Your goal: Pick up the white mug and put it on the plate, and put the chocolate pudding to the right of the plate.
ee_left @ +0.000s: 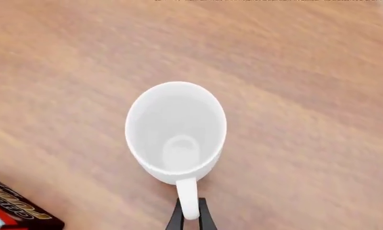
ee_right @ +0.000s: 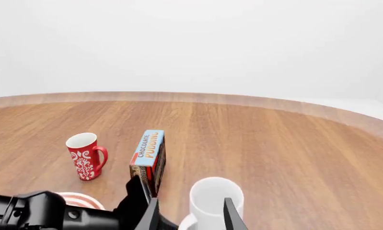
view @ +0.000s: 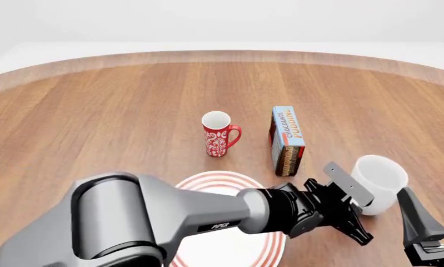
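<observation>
With jaws nearly closed, left gripper (ee_left: pixel 190 216) pinches white mug's (ee_left: pixel 176 130) handle.

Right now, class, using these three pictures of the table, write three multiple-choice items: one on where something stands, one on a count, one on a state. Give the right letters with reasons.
1. Where does the pudding box stand?
A. on the plate
B. to the right of the red mug
C. inside the white mug

2. How many mugs are on the table?
A. one
B. two
C. three

3. What is the left claw doing?
A. closing around the white mug's handle
B. gripping the pudding box
C. resting on the plate

Answers:
1 B: in the front view the box stands upright to the right of the red mug, beyond the plate.
2 B: only the red mug and the white mug show.
3 A: the left wrist view shows a finger on each side of the white handle.
</observation>
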Robot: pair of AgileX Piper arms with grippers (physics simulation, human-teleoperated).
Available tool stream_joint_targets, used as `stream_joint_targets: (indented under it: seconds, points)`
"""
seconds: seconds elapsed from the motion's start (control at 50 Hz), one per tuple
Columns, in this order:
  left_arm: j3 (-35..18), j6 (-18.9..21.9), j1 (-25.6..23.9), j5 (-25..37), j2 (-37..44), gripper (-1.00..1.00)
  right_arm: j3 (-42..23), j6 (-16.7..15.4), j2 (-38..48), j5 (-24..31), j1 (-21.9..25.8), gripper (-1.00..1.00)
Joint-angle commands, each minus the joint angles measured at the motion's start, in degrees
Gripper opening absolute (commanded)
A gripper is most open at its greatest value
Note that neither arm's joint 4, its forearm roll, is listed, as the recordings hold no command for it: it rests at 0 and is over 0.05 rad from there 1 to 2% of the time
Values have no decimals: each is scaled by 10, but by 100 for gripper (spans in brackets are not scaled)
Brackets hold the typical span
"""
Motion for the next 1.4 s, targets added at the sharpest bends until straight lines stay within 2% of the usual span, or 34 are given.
stream_joint_targets:
  seconds: [0.02,0.3,0.54,1.2,1.4]
  points:
    - [-14,10,6,8,1,-100,0,0,0,0,0,100]
    - [-7,25,12,17,-17,-100,0,0,0,0,0,100]
    - [22,30,17,6,-44,-100,0,0,0,0,0,100]
    - [159,30,24,-53,-155,-100,2,-3,-2,-4,1,100]
    - [189,33,42,-68,-182,-100,3,-4,-2,-5,0,100]
